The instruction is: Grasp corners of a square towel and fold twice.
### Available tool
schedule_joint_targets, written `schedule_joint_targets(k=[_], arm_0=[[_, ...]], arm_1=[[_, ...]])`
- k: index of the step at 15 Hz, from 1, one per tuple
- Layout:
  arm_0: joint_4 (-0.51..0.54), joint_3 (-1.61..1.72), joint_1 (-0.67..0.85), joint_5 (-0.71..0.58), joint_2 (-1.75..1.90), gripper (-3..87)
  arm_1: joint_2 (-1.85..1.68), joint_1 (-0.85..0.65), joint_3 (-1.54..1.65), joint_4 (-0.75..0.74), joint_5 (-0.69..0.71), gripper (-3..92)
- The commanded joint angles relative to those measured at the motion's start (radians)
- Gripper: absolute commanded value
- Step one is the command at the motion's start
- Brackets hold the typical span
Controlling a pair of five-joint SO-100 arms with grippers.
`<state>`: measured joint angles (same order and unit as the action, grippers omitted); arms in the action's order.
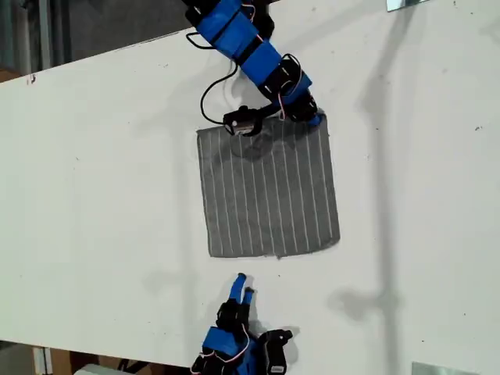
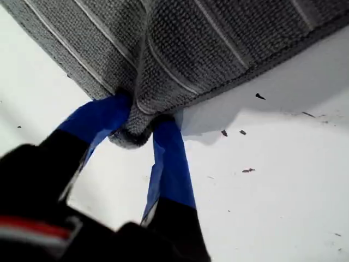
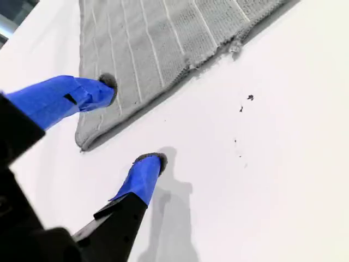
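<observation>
The grey towel with thin white stripes lies mostly flat on the white table. My first gripper reaches in from the exterior view's top and is shut on the towel's corner at the upper right of that view. The first wrist view shows the blue fingers pinching a bunched corner of the towel. My second gripper stands open just below the towel's near edge. In the second wrist view its fingertips straddle the table beside the towel's corner, holding nothing.
A black cable loops beside the first arm above the towel's upper left corner in the exterior view. Shiny plates sit at that view's top right and bottom right edges. The table's edge runs along the upper left.
</observation>
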<state>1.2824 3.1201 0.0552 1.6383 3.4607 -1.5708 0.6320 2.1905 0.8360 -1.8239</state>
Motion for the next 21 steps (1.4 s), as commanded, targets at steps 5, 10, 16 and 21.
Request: schedule_joint_targets(k=[5, 10, 16, 21], arm_0=[[-0.051, -0.19, -0.12, 0.051, -0.195, 23.2], [-0.19, -1.012, -0.328, 0.038, -1.489, 24.0], [-0.054, -1.713, -0.526, 0.156, -2.198, 25.3], [0.023, -2.146, -0.54, 0.097, -2.519, 26.1]], arm_1=[[0.104, -0.058, -0.156, 0.044, 0.112, -0.1], [0.097, -0.064, -0.167, 0.066, 0.114, -0.1], [0.104, -0.043, -0.166, 0.066, 0.091, -0.1], [0.112, -0.041, -0.166, 0.063, 0.091, -0.1]])
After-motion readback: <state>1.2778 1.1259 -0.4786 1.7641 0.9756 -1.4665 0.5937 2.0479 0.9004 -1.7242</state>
